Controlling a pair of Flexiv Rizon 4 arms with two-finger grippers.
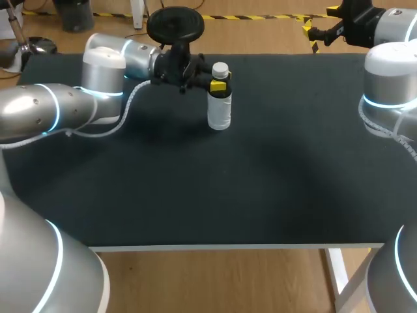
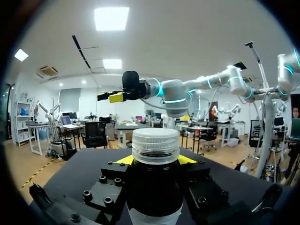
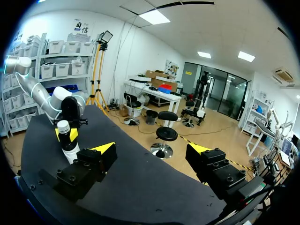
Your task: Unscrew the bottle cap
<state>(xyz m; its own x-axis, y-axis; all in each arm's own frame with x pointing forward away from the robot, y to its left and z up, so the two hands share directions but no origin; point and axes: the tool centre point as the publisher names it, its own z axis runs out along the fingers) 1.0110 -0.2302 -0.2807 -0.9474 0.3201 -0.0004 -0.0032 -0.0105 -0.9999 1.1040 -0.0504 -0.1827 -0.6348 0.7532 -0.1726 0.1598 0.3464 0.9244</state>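
A dark bottle (image 1: 219, 104) with a white cap (image 1: 220, 68) stands upright at the back middle of the black table. My left gripper (image 1: 219, 85) comes in from the left, and its yellow tips press the bottle's neck from both sides just under the cap. The left wrist view has the bottle (image 2: 154, 187) filling the gap between the fingers, with the cap (image 2: 155, 145) above them. My right gripper (image 1: 319, 32) hovers open at the far right back corner, well away from the bottle. Its fingers (image 3: 101, 157) stand wide apart with nothing between them, and the bottle (image 3: 70, 147) is far ahead of it.
The black table top (image 1: 260, 182) stretches bare to the white front edge (image 1: 234, 247). My right arm's grey elbow (image 1: 391, 85) stands over the table's right side.
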